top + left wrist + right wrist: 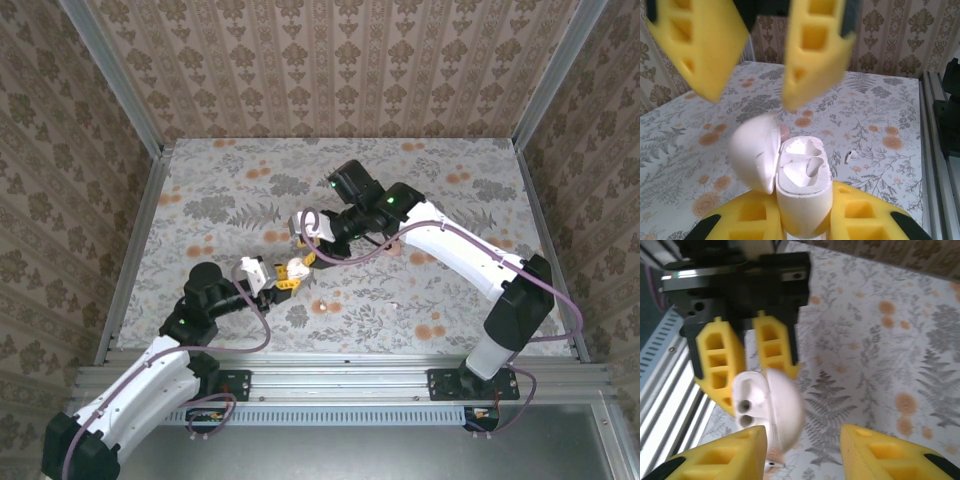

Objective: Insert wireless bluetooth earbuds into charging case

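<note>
The right gripper, jaws part open and empty, could knock the lid-open white plastic charging case from the left gripper, whose jaws pinch its base.

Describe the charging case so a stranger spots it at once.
Start at the middle of the flower-printed table. There the left claw grips the charging case: a smooth white rounded box, lid hinged open, unlike the yellow fingers around it.
</note>
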You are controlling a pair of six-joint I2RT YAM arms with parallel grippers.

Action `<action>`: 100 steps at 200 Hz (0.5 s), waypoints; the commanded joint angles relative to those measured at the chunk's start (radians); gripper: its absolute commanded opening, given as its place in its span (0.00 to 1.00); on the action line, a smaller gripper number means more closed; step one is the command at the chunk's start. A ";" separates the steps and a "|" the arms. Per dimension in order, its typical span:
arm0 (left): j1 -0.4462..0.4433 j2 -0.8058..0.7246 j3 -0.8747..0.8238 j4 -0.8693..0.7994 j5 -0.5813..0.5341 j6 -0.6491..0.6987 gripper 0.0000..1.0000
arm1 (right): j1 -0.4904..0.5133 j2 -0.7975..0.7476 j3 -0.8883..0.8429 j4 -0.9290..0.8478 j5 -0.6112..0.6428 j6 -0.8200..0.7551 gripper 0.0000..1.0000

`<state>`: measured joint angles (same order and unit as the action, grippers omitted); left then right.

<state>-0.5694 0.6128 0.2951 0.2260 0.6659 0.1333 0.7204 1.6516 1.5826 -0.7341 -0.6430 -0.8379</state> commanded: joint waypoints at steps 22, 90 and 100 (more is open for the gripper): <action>-0.007 -0.011 0.025 -0.004 0.022 0.017 0.00 | -0.019 -0.026 -0.015 0.091 0.041 0.076 0.43; -0.007 -0.037 -0.031 0.030 -0.183 -0.064 0.00 | -0.038 -0.106 -0.126 0.169 0.095 0.290 0.51; -0.006 -0.047 -0.045 0.024 -0.241 -0.081 0.00 | -0.039 -0.111 -0.137 0.171 0.128 0.359 0.55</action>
<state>-0.5694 0.5915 0.2859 0.2276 0.5632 0.1055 0.6888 1.5864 1.4796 -0.6064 -0.5884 -0.6529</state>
